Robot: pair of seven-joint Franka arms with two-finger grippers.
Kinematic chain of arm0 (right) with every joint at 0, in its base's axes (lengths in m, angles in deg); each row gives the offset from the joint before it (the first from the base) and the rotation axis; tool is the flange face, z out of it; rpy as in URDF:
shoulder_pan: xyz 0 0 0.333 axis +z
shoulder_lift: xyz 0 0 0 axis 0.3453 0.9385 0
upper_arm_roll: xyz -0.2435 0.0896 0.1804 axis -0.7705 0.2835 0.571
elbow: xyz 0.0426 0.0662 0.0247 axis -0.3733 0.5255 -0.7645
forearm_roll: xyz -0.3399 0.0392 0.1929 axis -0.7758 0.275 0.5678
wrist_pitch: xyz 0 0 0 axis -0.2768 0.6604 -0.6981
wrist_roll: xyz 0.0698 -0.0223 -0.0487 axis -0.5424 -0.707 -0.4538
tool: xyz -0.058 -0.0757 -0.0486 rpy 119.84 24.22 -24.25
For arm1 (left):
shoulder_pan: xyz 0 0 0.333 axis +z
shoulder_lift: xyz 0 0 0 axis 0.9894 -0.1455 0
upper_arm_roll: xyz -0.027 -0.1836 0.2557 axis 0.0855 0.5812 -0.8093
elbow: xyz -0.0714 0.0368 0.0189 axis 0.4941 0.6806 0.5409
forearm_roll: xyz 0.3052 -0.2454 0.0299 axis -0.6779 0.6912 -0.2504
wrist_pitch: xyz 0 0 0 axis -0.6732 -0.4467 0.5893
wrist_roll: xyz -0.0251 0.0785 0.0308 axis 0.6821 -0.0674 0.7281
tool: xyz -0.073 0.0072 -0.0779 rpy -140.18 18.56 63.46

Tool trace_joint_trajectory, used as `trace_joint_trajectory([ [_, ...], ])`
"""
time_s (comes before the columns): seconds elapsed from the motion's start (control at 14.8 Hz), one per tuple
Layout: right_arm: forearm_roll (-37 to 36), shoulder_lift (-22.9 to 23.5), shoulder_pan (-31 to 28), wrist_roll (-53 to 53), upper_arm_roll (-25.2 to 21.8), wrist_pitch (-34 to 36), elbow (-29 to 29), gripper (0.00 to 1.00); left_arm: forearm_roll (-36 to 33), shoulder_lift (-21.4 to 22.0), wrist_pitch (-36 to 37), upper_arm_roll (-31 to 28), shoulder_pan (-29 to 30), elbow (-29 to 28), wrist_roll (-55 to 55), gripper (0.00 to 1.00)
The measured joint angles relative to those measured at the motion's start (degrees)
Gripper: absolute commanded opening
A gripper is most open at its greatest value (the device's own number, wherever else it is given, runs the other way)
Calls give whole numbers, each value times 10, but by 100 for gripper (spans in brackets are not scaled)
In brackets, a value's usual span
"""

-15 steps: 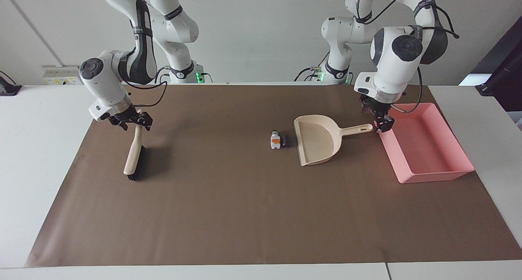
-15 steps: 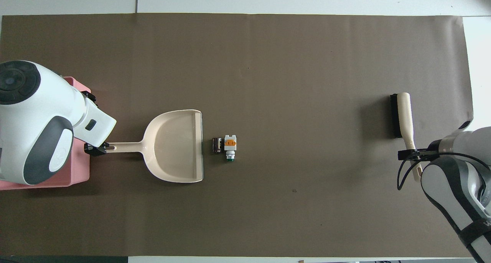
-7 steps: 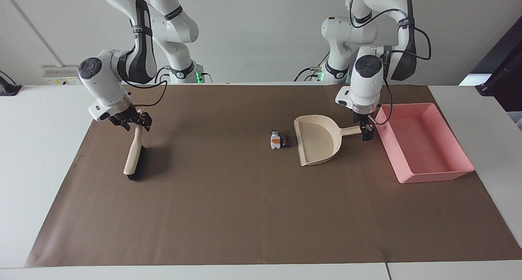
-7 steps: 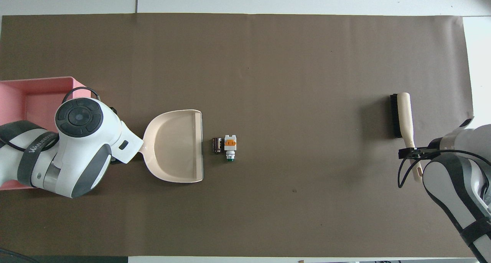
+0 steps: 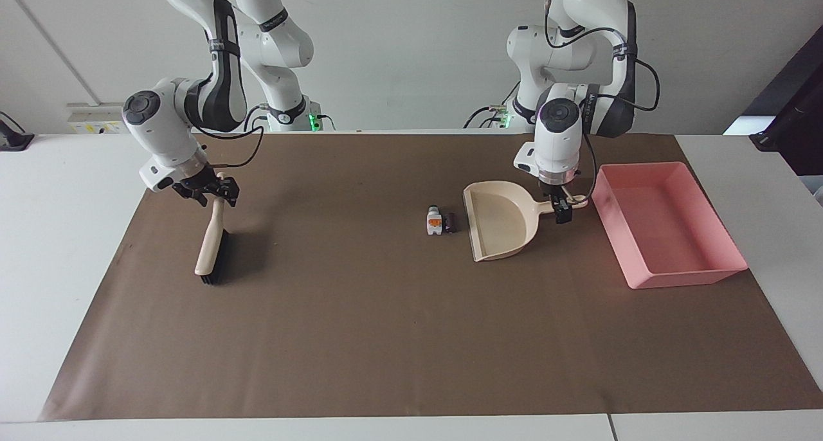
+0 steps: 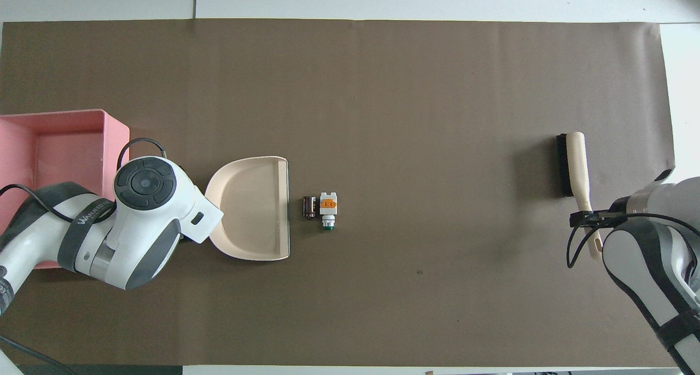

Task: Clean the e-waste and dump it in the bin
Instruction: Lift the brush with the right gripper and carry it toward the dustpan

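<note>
Two e-waste bits (image 5: pixel 440 222), white-orange and dark, lie beside the dustpan (image 5: pixel 498 227); tool states unclear.

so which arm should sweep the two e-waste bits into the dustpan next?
Right. The right gripper is at the brush handle. The left gripper is at the dustpan handle, its mouth facing the e-waste, so it likely steadies the pan.
</note>
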Motion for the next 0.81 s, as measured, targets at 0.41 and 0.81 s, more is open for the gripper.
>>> trace_joint_trajectory([
  [0.41,11,0,13,5,2,15,-15,0,0,-2,-4,0,-8,-8,10,75],
  [0.81,12,0,104,117,6,98,-91,0,-1,-2,-6,0,-9,-7,11,24],
])
